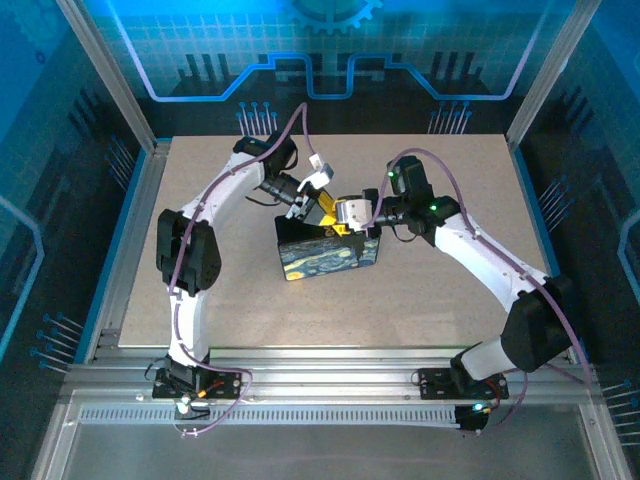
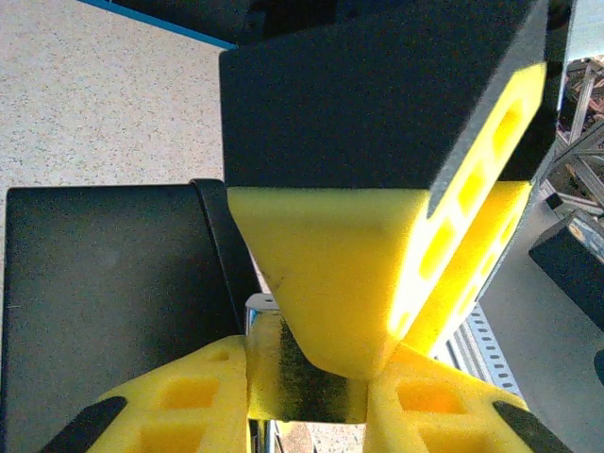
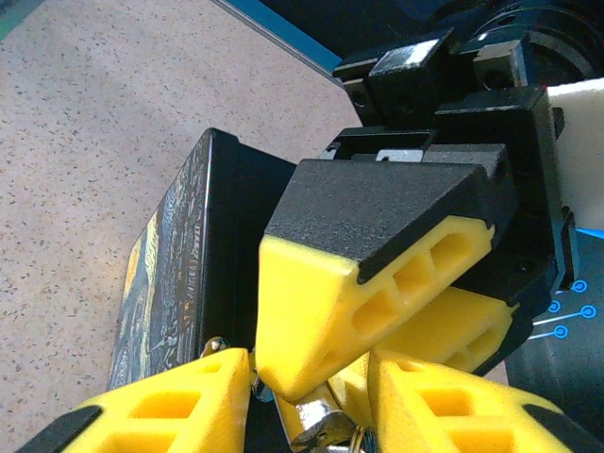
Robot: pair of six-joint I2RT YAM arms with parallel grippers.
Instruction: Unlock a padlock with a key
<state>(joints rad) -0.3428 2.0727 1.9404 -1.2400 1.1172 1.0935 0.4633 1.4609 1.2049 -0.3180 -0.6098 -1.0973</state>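
The padlock [image 2: 283,382] is a small silvery block pinched between my left gripper's [image 2: 307,360] yellow pads, just off the edge of the dark tin box [image 2: 104,293]. In the right wrist view the padlock [image 3: 316,413] shows as a chrome piece, with a key [image 3: 332,436] and its ring hanging at its lower end. My right gripper [image 3: 307,368] straddles it with its jaws apart, and a left fingertip [image 3: 311,311] sits between them. From above, the left gripper [image 1: 312,207] and right gripper [image 1: 347,220] meet tip to tip over the box's back edge.
The starry-night box [image 1: 330,258] lies mid-table on the speckled board [image 1: 420,300]. A small metal hasp [image 3: 215,347] sticks out of the box beside my right gripper's left finger. Aluminium frame posts [image 1: 100,70] stand at the table's corners.
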